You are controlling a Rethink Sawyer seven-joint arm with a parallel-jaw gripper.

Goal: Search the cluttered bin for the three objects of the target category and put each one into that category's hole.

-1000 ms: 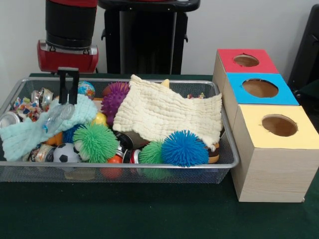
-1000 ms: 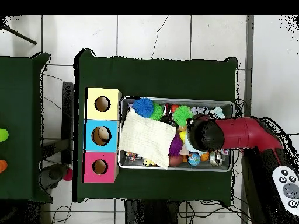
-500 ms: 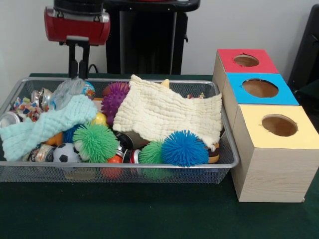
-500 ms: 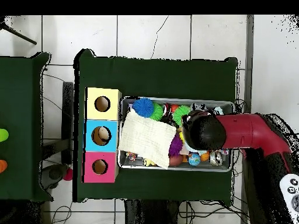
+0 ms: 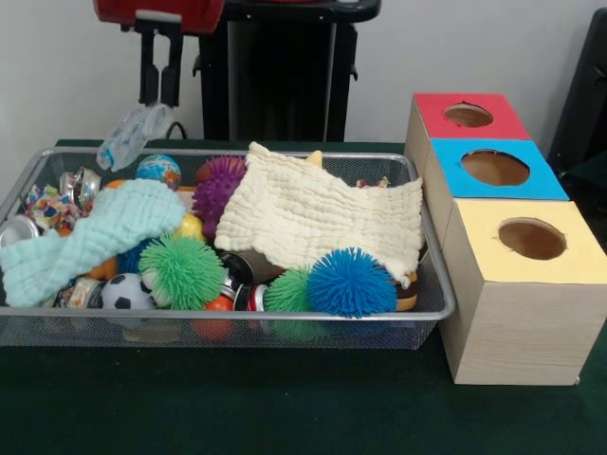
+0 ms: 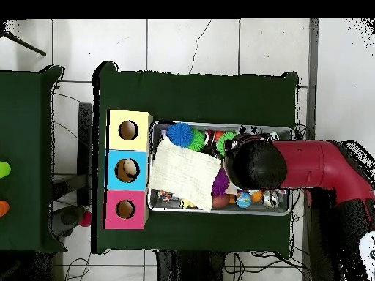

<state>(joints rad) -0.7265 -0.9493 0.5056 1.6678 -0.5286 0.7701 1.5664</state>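
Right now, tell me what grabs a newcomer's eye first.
The gripper holds a clear plastic bottle in the air above the bin's back left corner. Below, a cream cloth covers the bin's right half, with a blue spiky ball in front.

The black two-fingered tool [image 5: 159, 100] is hanging above the wire mesh bin [image 5: 432, 284], pinching a crumpled clear plastic bottle [image 5: 131, 135] clear of the clutter, over a pale mint knitted cloth [image 5: 85, 237] and a small globe ball [image 5: 156, 169].
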